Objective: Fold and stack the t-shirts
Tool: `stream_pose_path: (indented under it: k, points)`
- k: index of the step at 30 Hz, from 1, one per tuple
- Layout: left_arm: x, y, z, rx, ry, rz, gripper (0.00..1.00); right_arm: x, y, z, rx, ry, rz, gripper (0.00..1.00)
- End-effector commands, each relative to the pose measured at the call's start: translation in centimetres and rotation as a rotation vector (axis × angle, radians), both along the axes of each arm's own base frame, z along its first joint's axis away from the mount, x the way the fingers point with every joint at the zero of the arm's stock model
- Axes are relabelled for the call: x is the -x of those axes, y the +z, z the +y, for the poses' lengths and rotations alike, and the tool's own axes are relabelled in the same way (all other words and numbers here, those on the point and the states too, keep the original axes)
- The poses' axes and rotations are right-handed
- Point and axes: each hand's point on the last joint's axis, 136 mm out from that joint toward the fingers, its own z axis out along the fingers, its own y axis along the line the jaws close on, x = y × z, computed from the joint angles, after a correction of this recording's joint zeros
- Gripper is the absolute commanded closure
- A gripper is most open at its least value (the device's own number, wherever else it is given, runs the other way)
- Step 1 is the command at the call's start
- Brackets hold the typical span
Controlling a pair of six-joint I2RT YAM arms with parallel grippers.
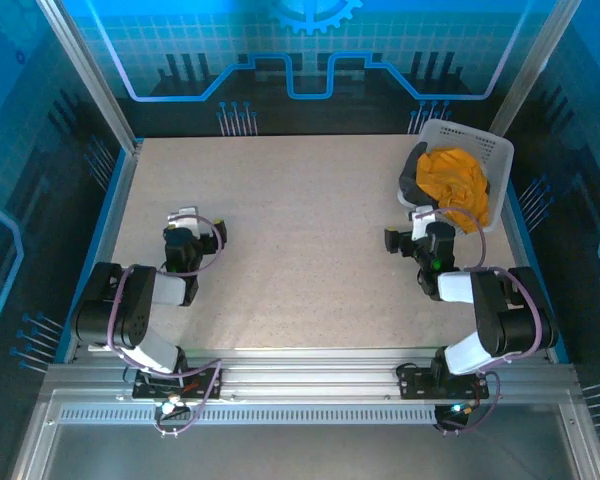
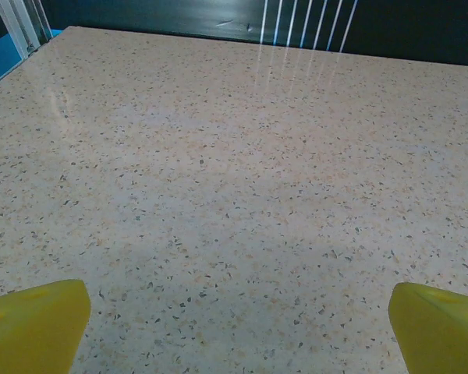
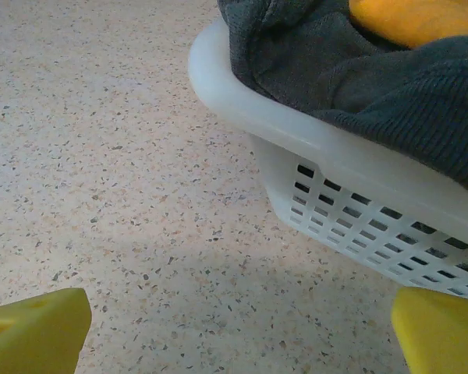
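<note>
- The orange-yellow t-shirt (image 1: 458, 180) is seen bundled in the white basket (image 1: 485, 148) at the far right of the surface (image 1: 300, 230), above the dark charcoal t-shirt (image 3: 374, 70), which is draped over the rim.
- The left claw (image 2: 242, 319) is spread apart, with nothing gripped.
- The right claw (image 3: 242, 319) is spread apart near the basket wall, with nothing gripped.

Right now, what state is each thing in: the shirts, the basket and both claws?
white basket: upright on the table, holding both shirts.
orange-yellow t-shirt: crumpled, unfolded, in the basket.
dark charcoal t-shirt: bunched in the basket, draped over its rim.
left gripper: open, empty, over bare table.
right gripper: open, empty, beside the basket.
</note>
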Motion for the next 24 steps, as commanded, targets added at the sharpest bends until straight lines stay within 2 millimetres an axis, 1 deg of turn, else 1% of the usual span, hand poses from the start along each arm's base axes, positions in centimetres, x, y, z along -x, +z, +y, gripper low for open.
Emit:
stream_pose_path:
  k: [1,9,11,12,20,22,23,24]
  points:
    - [-0.4,0.8,-0.3,-0.011,-0.026,-0.019,0.01,-0.9,1.7,-0.1,0.004,0.009,-0.055,0.00]
    - [-0.4,0.8,-0.3,-0.011,-0.028,-0.017,0.01,-0.9,1.7,-0.1,0.004,0.007,-0.054,0.00]
    - [-0.7,0.7,-1.4,-0.014,-0.093,-0.004,0.01,-0.9,1.7,-0.1,0.005,0.008,-0.054,0.00]
    - [-0.7,0.8,-1.6,-0.011,-0.107,-0.004,0.01,-0.9,1.7,-0.1,0.004,0.007,-0.054,0.00]
    - [-0.7,0.7,-1.6,-0.011,-0.106,-0.005,0.01,-0.9,1.7,-0.1,0.004,0.008,-0.055,0.00]
    - [-0.2,1.7,-1.1,-0.024,-0.070,-0.048,0.01,-0.9,2.8,-0.3,0.020,-0.015,-0.046,0.00]
    - [0.4,2.7,-0.5,-0.043,-0.020,-0.063,0.01,-1.0,4.0,-0.4,0.047,-0.041,-0.016,0.00]
    - [0.8,4.1,-0.5,-0.064,0.000,-0.075,0.01,-1.1,5.7,-0.3,0.068,-0.060,0.002,0.00]
